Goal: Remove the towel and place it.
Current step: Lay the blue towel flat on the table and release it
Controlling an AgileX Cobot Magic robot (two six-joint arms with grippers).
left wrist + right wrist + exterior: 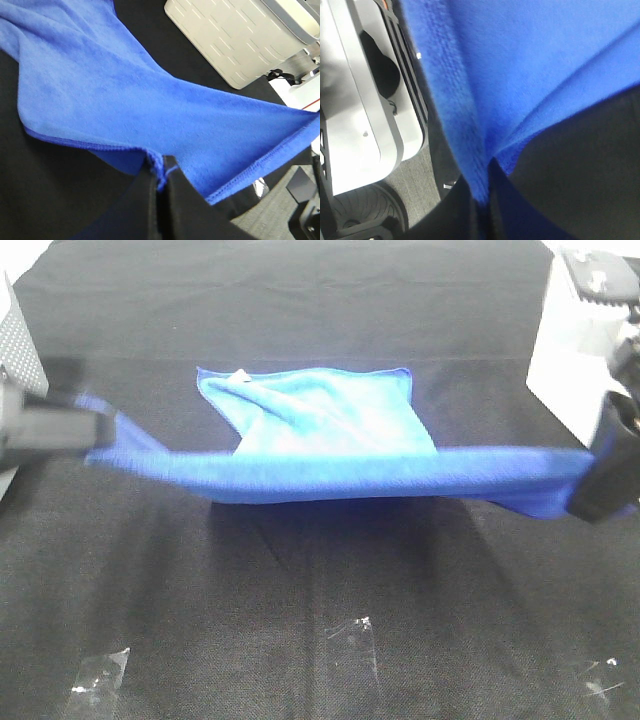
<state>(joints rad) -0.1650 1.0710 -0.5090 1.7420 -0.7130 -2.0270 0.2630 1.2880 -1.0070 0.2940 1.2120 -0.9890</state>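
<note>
1. While the left gripper point(98, 430) and the right gripper point(598, 490) each sat clamped shut on a corner of the towel point(330, 475), the held edge hung stretched between them, and the far part lay on the black table covering point(320, 640).
2. Each pinch seemed to catch only the hem, so extra sideways tension could probably pull a corner free.
3. Dragging the resting part might bunch it or rumple the covering, spoiling a flat placement.

The towel point(330, 475) is royal blue, with a small white tag point(241, 375). The desk point(200, 610) covering is plain black.
</note>
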